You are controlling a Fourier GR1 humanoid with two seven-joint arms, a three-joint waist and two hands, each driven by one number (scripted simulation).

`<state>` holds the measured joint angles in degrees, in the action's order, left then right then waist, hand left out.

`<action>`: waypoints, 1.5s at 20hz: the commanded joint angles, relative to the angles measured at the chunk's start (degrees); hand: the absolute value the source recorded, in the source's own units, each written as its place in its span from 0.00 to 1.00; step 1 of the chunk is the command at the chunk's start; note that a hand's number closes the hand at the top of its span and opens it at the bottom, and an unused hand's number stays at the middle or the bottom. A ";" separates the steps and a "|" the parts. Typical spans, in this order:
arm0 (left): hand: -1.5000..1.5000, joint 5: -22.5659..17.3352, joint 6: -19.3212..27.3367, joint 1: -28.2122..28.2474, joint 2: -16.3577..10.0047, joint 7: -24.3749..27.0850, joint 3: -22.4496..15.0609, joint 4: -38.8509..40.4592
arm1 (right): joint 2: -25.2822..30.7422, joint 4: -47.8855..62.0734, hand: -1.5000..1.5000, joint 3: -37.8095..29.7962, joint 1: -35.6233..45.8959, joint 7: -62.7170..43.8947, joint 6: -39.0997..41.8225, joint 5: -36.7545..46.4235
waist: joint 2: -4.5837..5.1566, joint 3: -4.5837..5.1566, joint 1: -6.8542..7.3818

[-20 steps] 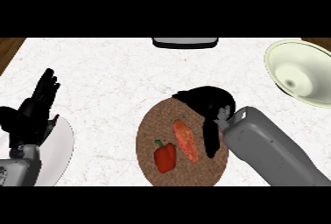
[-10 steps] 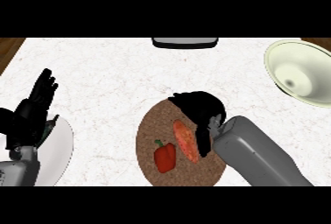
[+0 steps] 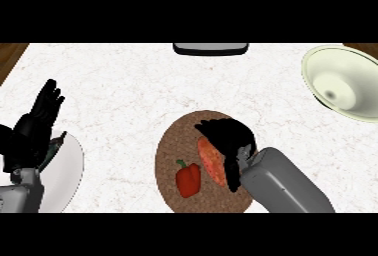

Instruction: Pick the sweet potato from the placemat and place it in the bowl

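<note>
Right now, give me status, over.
Left hand open, resting at left. Right hand over sweet potato, grasp unclear. Sweet potato on placemat, red pepper beside it; bowl far right.

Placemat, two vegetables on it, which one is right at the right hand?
The sweet potato, the long orange one: the right hand covers its far end. The red bell pepper lies further left, clear of the hand.

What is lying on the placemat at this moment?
On the placemat lie a red pepper and, to its right, the sweet potato. The right hand covers the sweet potato's far end and right side.
</note>
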<state>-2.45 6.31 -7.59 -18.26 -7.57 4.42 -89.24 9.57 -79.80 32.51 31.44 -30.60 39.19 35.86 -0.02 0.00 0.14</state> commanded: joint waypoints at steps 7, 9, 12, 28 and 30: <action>0.50 0.29 -2.95 -0.12 0.96 0.51 3.28 0.71 | -4.14 4.60 0.00 -1.00 -4.02 5.40 -3.25 10.55 | 0.01 0.00 0.06; 0.50 3.52 -1.65 -0.08 2.89 3.66 1.00 3.40 | -4.10 6.29 0.00 -1.79 -4.44 6.11 -3.77 11.56 | 0.03 0.01 -0.01; 0.50 0.66 -4.55 1.61 0.74 2.72 3.29 1.26 | -7.83 11.68 1.00 -2.70 -2.94 6.32 -2.00 10.00 | 0.02 0.00 0.32; 0.50 3.35 -3.72 0.67 3.37 0.55 2.58 -0.50 | -9.48 17.47 1.00 -3.79 0.20 15.07 -17.79 17.32 | 0.00 0.00 0.17; 0.50 1.82 -4.46 -1.77 1.77 0.95 4.50 2.16 | -7.23 18.42 1.00 -10.77 3.08 9.00 -19.71 16.63 | 0.13 0.02 0.03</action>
<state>0.35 3.00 -9.17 -15.60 -7.39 7.74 -87.95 1.71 -63.76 27.61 32.40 -16.75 23.65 51.40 -0.50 0.18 0.17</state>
